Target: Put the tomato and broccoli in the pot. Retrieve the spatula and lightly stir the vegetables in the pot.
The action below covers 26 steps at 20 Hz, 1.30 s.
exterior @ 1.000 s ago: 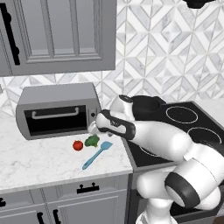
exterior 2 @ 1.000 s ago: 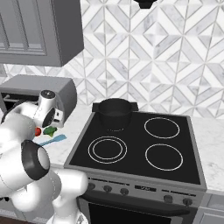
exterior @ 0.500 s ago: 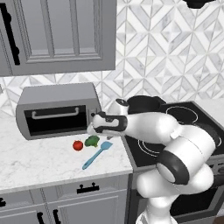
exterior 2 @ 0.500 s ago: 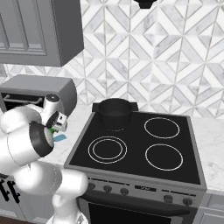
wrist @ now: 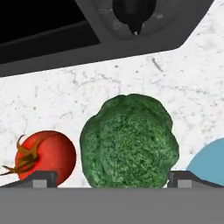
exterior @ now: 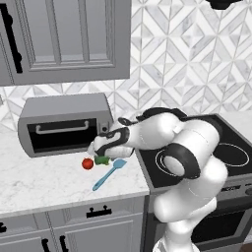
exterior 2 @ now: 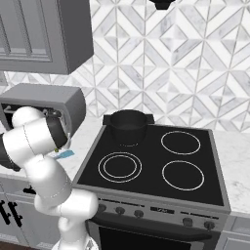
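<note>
Claw (wrist: 111, 178) spread wide around the broccoli (wrist: 129, 141), I should sink squarely before pinching, sparing the tomato (wrist: 43, 156) at nine o'clock.

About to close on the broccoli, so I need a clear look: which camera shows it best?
The hand view: the broccoli sits centred between the open gripper fingertips, with the tomato beside it. In the left base view just a sliver of green peeks out under the hand. In the right base view the arm covers that part of the counter.
</note>
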Available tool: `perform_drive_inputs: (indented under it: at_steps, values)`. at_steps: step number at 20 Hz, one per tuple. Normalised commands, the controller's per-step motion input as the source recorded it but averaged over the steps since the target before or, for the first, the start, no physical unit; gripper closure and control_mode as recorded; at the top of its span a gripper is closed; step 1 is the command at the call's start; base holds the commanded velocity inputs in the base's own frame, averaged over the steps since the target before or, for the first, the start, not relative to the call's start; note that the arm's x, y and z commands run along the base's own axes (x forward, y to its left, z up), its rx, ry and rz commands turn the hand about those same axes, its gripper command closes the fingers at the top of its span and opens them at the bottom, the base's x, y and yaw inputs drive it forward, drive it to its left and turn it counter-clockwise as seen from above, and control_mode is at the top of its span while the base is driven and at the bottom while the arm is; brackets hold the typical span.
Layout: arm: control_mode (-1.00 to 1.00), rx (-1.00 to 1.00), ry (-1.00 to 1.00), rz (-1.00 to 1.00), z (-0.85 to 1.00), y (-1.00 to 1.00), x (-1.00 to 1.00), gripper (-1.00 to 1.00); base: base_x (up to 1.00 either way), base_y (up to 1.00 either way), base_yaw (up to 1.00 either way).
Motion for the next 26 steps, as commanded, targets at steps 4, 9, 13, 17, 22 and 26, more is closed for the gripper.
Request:
perform_drive_inputs:
  at_steps: [4, 9, 13, 17, 22, 26]
  values:
    - [-1.0, 0.0, 0.0, -0.07, -0.39, 0.13, 0.15, -1.0, 0.0, 0.0, 0.0]
    - [-1.0, 0.0, 0.0, -0.06, -0.19, 0.01, 0.06, 1.0, 0.0, 0.0, 0.0]
    - [-1.0, 0.0, -0.03, 0.0, 0.1, -0.2, 0.0, 1.0, 0.0, 0.0, 0.0]
    - [-1.0, 0.0, -0.14, 0.04, 0.56, -0.47, -0.44, 1.0, 0.0, 0.0, 0.0]
    - [-1.0, 0.0, -0.09, 0.0, 0.8, -0.43, -0.87, 1.0, 0.0, 0.0, 0.0]
    - [-1.0, -0.03, -0.03, 0.0, 1.0, -0.46, -0.75, 1.0, 0.0, 0.0, 0.0]
